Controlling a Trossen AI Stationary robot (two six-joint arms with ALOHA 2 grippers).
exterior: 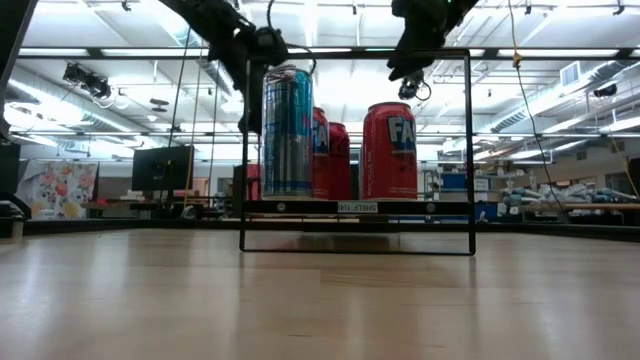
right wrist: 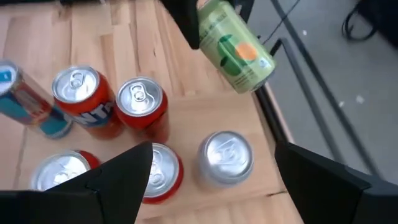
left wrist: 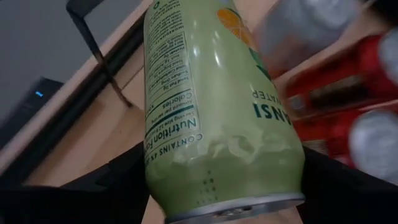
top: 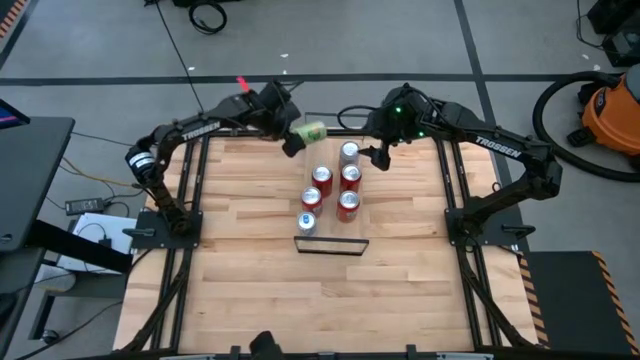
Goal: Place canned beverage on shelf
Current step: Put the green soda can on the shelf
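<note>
My left gripper is shut on a pale green can in the air over the far end of the shelf. The shelf is a narrow wood board with black wire rails at its short ends. On it stand a silver can, several red cans and a blue can, all upright on their bases. My right gripper is open and empty, just right of the silver can and above it. My left gripper pinches the green can's side wall near one end between its two fingers, which lie across the can. The can is lifted clear and lies tilted, its free end pointing toward the table's right edge.
The cans stand in two rows along the board, with the blue one nearest the near rail. Bare butcher-block tabletop lies on the near side and to both sides of the shelf. Black frame bars run along the table's far edge.
</note>
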